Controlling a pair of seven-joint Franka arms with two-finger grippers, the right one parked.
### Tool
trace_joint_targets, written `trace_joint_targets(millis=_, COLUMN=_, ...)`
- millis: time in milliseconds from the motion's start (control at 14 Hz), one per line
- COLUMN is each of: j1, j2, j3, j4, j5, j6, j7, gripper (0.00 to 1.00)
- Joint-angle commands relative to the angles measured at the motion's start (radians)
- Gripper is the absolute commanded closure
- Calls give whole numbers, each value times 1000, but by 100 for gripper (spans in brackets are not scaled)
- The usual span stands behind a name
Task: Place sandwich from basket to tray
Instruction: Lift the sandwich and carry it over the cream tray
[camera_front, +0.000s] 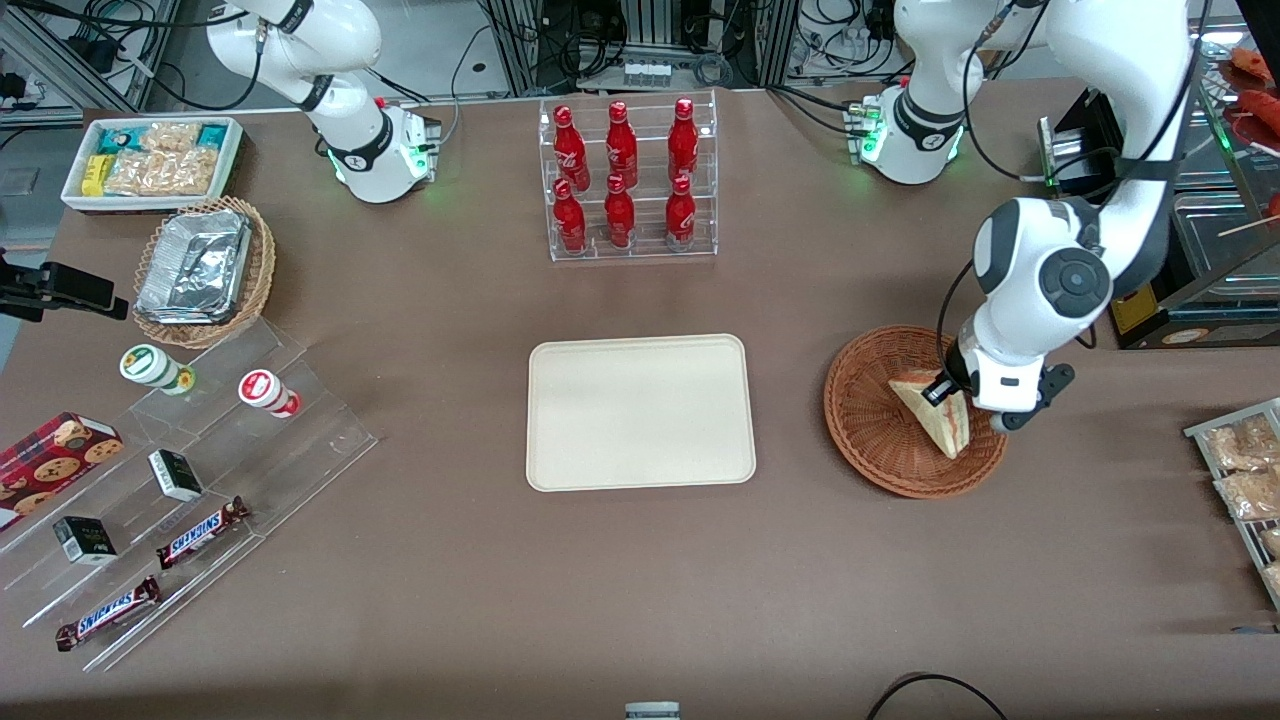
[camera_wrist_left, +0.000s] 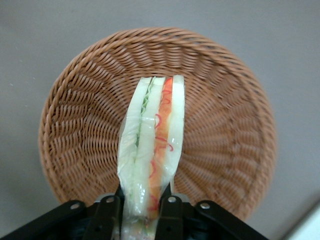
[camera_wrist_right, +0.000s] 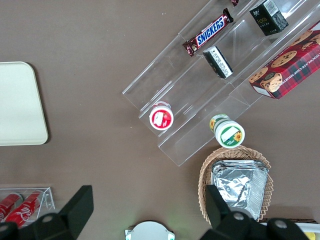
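Observation:
The sandwich (camera_front: 943, 422) is a clear-wrapped wedge with red-orange and green filling on its cut edge (camera_wrist_left: 152, 135). It is over the round reddish-brown wicker basket (camera_front: 862, 425), toward the working arm's end of the table. My left gripper (camera_front: 940, 390) is over the basket's inside and shut on the sandwich. In the left wrist view the black fingers (camera_wrist_left: 171, 212) press the wrap from both sides, with the gripper (camera_wrist_left: 141, 202) above the basket (camera_wrist_left: 85, 115). I cannot tell whether the wedge touches the basket floor. The cream tray (camera_front: 640, 412) lies beside the basket at mid-table, bare.
A clear rack of red bottles (camera_front: 628, 180) stands farther from the camera than the tray. A wire rack of snack packets (camera_front: 1240, 470) sits at the working arm's table end. Toward the parked arm's end are a tan foil-container basket (camera_front: 205, 270), a white snack box (camera_front: 152, 160) and acrylic steps (camera_front: 190, 500).

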Motion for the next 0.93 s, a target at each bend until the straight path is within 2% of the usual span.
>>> trace_joint_targets(millis=0, j1=-56, j2=95, j3=2, j4=215, j5=14, j6=-178, j7=60, gripper=100)
trace_joint_targets(millis=71, j1=-63, j2=116, j3=-1, j4=259, j5=13, j6=-209, j7=87, gripper=100)
trace_joint_targets(millis=500, j1=-248, j2=213, j3=-8, j4=410, j5=11, j6=-240, j7=99, gripper=100)
trace_joint_targets(millis=857, j1=-375, j2=334, j3=-8, j4=545, j5=0, j6=-256, j7=7, gripper=100)
